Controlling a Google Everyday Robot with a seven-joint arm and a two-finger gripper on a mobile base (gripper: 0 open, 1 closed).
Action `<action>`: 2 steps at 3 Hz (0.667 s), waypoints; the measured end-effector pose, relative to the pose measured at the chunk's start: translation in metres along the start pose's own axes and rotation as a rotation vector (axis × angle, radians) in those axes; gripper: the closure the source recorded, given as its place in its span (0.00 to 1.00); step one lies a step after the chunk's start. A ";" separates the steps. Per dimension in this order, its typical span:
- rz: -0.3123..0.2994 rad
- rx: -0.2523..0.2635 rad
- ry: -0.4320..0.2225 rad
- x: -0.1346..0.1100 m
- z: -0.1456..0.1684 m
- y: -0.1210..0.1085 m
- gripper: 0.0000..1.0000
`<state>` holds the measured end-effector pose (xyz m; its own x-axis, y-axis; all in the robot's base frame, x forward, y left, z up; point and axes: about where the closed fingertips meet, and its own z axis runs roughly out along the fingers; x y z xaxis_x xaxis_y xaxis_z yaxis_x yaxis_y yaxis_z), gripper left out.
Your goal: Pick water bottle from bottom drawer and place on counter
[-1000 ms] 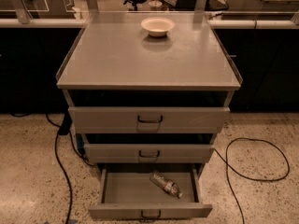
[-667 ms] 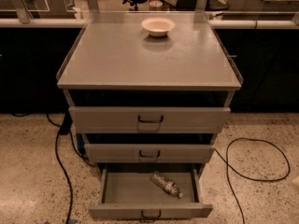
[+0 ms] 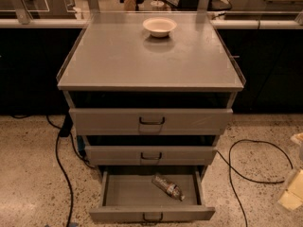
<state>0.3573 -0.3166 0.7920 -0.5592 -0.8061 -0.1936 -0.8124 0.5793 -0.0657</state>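
Lab: grey metal counter (image 3: 142, 65), glass-panelled bench (image 3: 33, 23)

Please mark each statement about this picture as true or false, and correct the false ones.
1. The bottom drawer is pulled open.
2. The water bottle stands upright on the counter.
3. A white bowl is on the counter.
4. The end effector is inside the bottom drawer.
1. True. The bottom drawer is pulled out, so its floor shows.
2. False. The water bottle lies on its side in the bottom drawer, right of the middle; it is not on the counter.
3. True. The white bowl sits near the counter's far edge.
4. False. The end effector seems to be the pale shape at the lower right edge, apart from the drawer.
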 end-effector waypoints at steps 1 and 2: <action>0.000 0.000 0.000 0.000 0.000 0.000 0.00; -0.004 -0.001 0.010 0.004 0.011 0.008 0.00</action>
<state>0.3504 -0.3145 0.7803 -0.5575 -0.8097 -0.1832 -0.8149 0.5759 -0.0658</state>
